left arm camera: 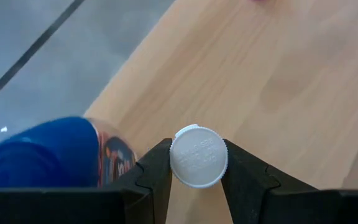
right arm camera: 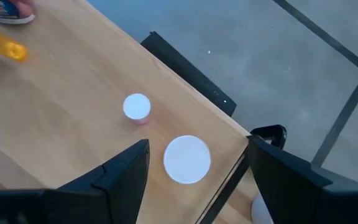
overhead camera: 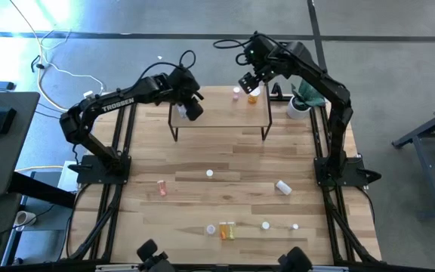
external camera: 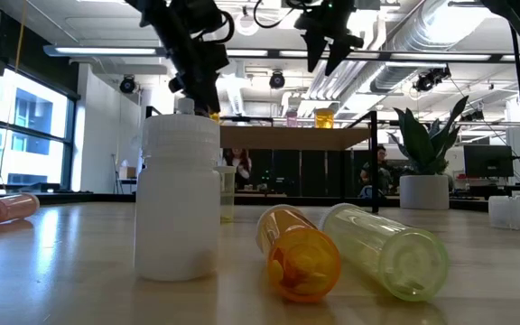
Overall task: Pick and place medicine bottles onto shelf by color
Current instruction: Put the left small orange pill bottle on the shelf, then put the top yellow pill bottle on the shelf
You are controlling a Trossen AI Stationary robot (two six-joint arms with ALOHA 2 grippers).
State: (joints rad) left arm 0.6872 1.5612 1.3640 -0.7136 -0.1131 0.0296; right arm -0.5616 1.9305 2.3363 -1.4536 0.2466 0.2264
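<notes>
The shelf (overhead camera: 221,113) stands at the table's far middle. Near its right end stand a pink bottle (overhead camera: 236,94) and an orange one (overhead camera: 254,96). My left gripper (overhead camera: 192,109) hangs over the shelf's left end, shut on a white-capped bottle (left arm camera: 197,155). A blue-topped bottle (left arm camera: 48,152) stands on the board beside it. My right gripper (overhead camera: 249,81) is open above the shelf's right end, over the pink bottle's white cap (right arm camera: 137,106) and a second white cap (right arm camera: 187,158). Several more bottles lie or stand on the near half of the table (overhead camera: 202,204). My left gripper pinches the bottle's round white cap (left arm camera: 178,163) between its two fingers (left arm camera: 157,168), one on each side of the rim. The fingers slant down from the table's left. The cap hides the bottle's body, so I cannot tell whether it rests on the shelf.
A potted plant (overhead camera: 299,106) stands just right of the shelf. On the near table lie a pink bottle (overhead camera: 161,187), a white one (overhead camera: 282,187), an orange one (overhead camera: 226,230) and small white ones (overhead camera: 209,173). A big white bottle (external camera: 177,194) fills the low view's foreground.
</notes>
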